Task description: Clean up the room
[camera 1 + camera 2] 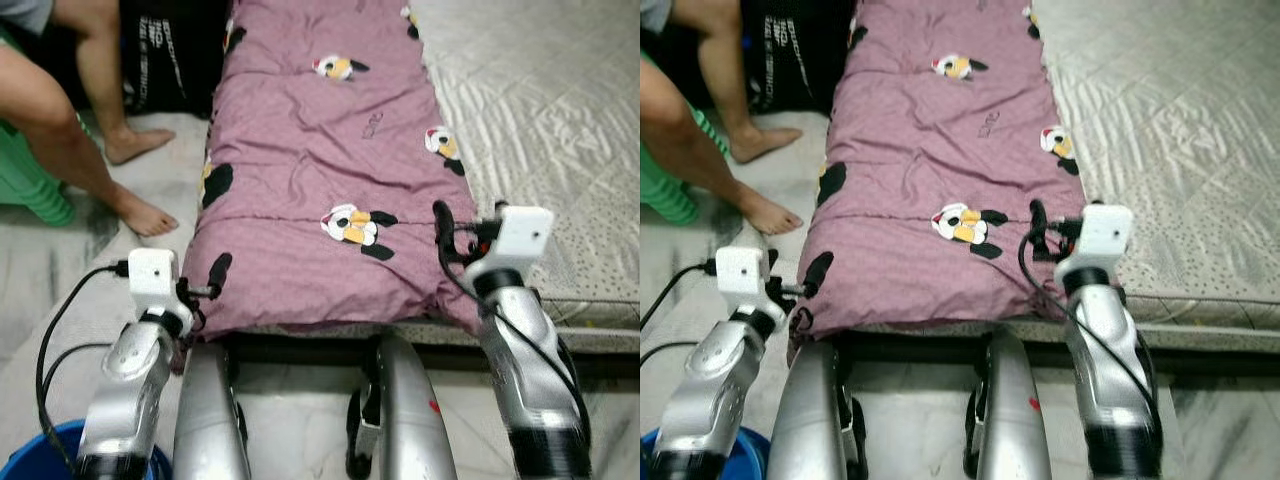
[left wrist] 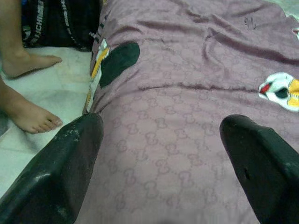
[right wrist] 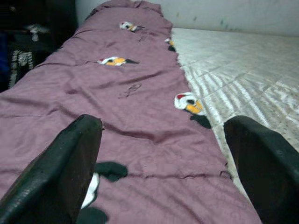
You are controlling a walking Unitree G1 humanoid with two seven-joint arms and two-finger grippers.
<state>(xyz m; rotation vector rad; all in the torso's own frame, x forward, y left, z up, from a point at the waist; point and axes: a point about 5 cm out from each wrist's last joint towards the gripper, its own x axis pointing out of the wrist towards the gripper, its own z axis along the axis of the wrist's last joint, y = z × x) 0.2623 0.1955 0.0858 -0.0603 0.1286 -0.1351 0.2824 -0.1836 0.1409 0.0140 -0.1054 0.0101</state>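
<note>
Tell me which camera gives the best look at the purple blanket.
The left eye view: it shows the purple blanket lying along the bed's left side, penguin prints included. The right eye view shows much the same. The left wrist view shows its near corner close up; the right wrist view looks along its length.

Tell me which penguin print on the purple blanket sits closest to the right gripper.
The penguin print at the blanket's near end, just inboard of the right gripper; the others lie farther up the bed.
</note>
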